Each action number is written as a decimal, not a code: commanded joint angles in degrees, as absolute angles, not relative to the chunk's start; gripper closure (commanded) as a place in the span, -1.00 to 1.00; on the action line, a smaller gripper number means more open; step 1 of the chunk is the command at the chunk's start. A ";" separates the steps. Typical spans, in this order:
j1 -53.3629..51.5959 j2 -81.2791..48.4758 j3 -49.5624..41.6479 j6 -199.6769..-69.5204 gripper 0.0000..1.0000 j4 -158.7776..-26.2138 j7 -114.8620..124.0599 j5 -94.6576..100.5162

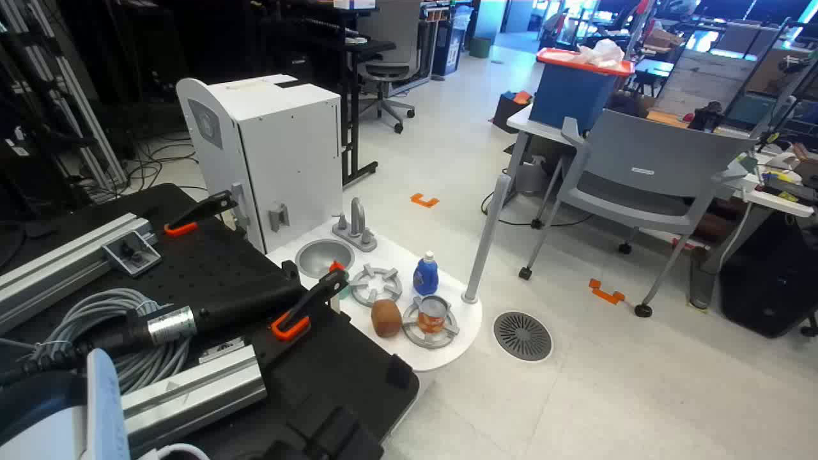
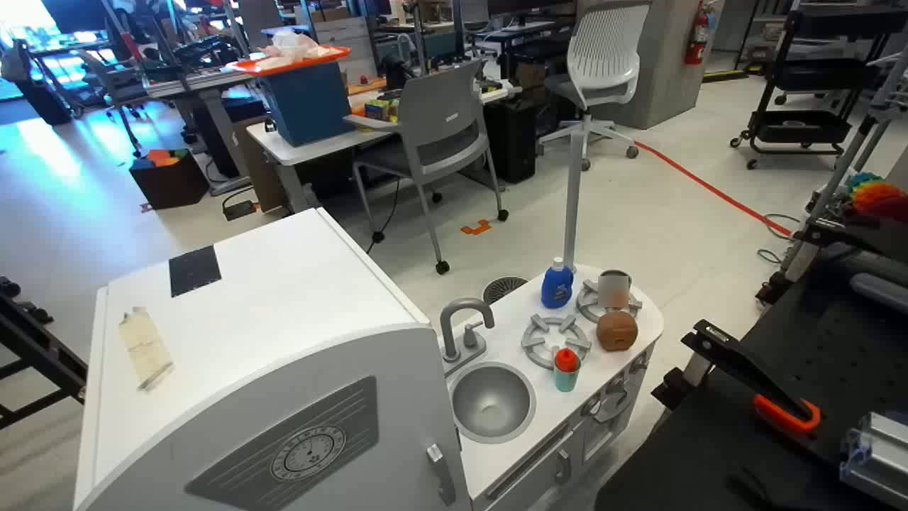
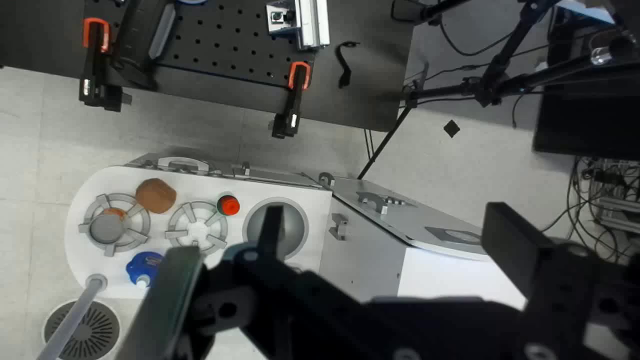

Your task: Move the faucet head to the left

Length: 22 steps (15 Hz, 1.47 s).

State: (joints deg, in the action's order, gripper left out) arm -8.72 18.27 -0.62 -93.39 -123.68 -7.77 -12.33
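The faucet head (image 1: 358,217) is a thin grey spout with a bent top, on a grey base behind a round grey basin (image 1: 324,242) set in a white counter. In an exterior view, the faucet head (image 2: 465,304) bends over toward the image right, near the basin (image 2: 489,408). In the wrist view the basin (image 3: 295,230) shows, but the faucet is mostly hidden behind my gripper. My gripper (image 3: 347,237) is open and empty, its fingers wide apart above the counter and the white appliance. The gripper does not clearly show in the exterior views.
A tall white appliance (image 2: 284,270) stands beside the basin. On the counter are a blue bottle (image 2: 557,284), a brown object (image 2: 616,331), a can (image 2: 613,289), a red-topped cup (image 2: 566,369) and two burners. A grey post (image 1: 487,243) rises nearby. A black table (image 1: 345,370) with clamps faces the counter.
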 commanded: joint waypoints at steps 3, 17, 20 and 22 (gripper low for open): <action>-7.32 18.23 0.59 -93.20 -1.00 -123.40 -8.08 -12.64; -8.07 -19.02 4.50 -129.58 -1.00 -123.65 1.03 -9.37; -8.56 -31.25 3.21 -138.55 -1.00 -117.98 5.55 -6.75; -8.97 -39.04 2.48 -143.20 -1.00 -112.78 6.82 -5.21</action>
State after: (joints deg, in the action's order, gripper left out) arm -8.44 -28.31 3.44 -138.68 -121.54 3.98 -7.66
